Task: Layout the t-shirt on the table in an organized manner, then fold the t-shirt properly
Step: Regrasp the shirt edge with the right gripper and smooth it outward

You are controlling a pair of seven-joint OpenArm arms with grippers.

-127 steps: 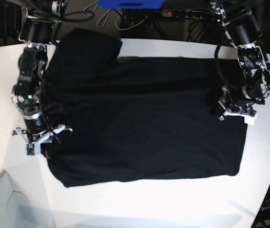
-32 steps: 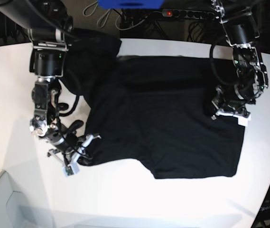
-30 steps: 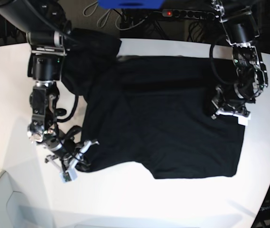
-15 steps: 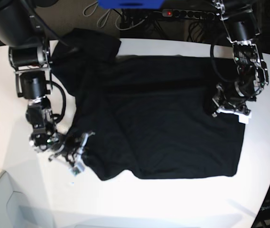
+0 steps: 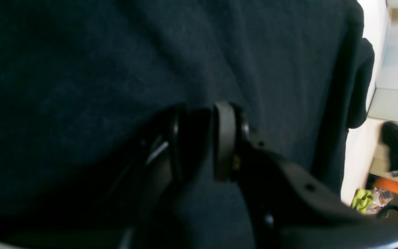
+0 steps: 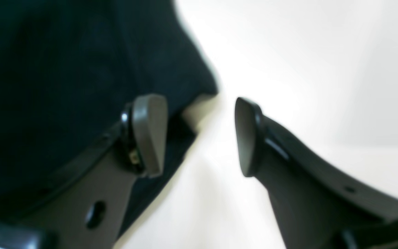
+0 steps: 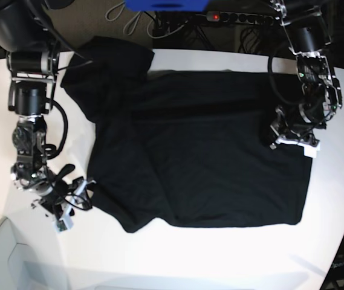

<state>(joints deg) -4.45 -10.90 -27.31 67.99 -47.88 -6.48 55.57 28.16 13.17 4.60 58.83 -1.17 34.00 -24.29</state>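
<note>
Lying spread over the middle of the white counter (image 7: 178,260), the black t-shirt (image 7: 202,151) is mostly flat, though the cloth nearest the right hand (image 7: 69,202) is bunching into slanting folds and a sleeve is humping up at the far edge. That right hand is standing with its fingers (image 6: 149,133) spread apart and nothing between them; one finger is sitting over the shirt's edge, the other over bare counter, so it seems to be letting go of a corner it was placing. The left hand (image 7: 292,138) is pinching a fold of the shirt's opposite side, the fabric bulging up between its closed fingers (image 5: 224,140), and I judge it is anchoring that side so the cloth does not slide while the other end is being arranged. The layout step looks unfinished; no fold is made yet.

The right wrist view is blurring badly. The printed graphic is nowhere showing, so which face is up I cannot tell. Beneath the left hand the cloth is too dark to judge how many layers it is holding.
</note>
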